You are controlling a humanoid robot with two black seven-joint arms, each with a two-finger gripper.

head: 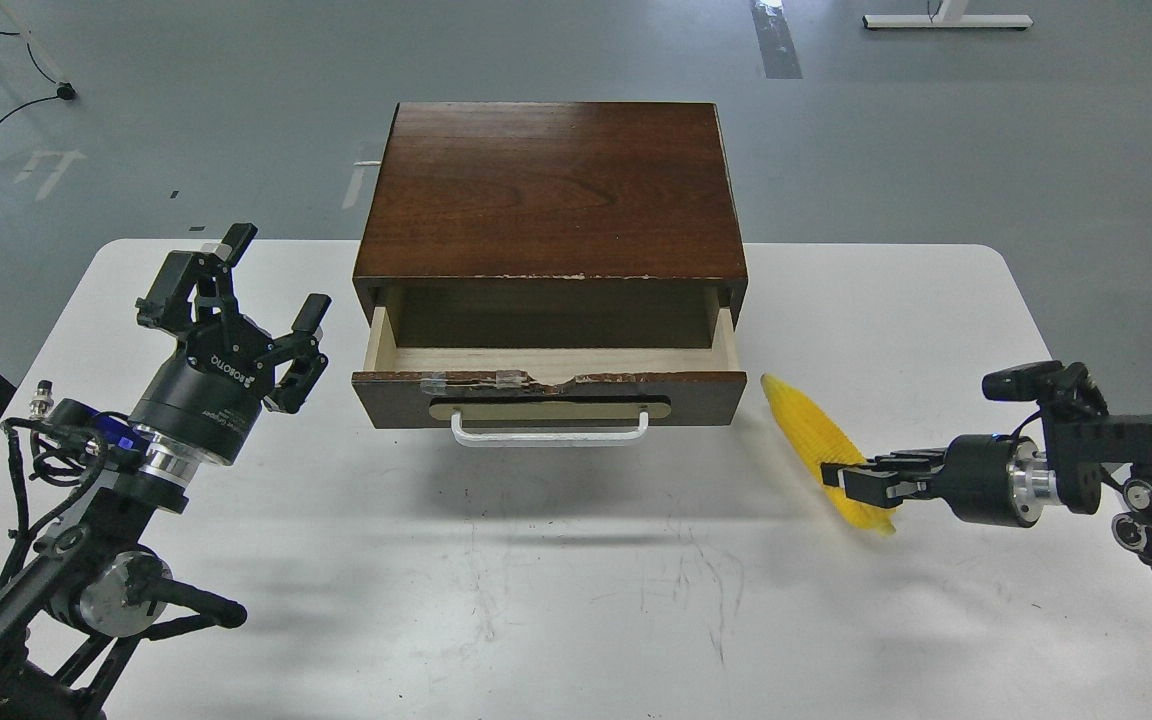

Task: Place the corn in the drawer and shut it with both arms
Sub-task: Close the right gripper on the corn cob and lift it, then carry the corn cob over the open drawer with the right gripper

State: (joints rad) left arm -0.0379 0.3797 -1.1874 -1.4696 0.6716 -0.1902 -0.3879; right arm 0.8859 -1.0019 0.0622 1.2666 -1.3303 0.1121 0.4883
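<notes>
Yellow corn [816,440] sits clamped in the right claw [851,482] beside the pulled-out drawer [548,385] (pale inside); left claw [271,300] gapes, holding nothing.

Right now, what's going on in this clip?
The right claw is shut on the corn, holding it to the right of the drawer. The drawer is pulled open, its pale inside bare as far as the view shows. The left claw is open, beside the drawer's left front corner, touching nothing. The corn is not yet in and the drawer is not yet closed.
</notes>
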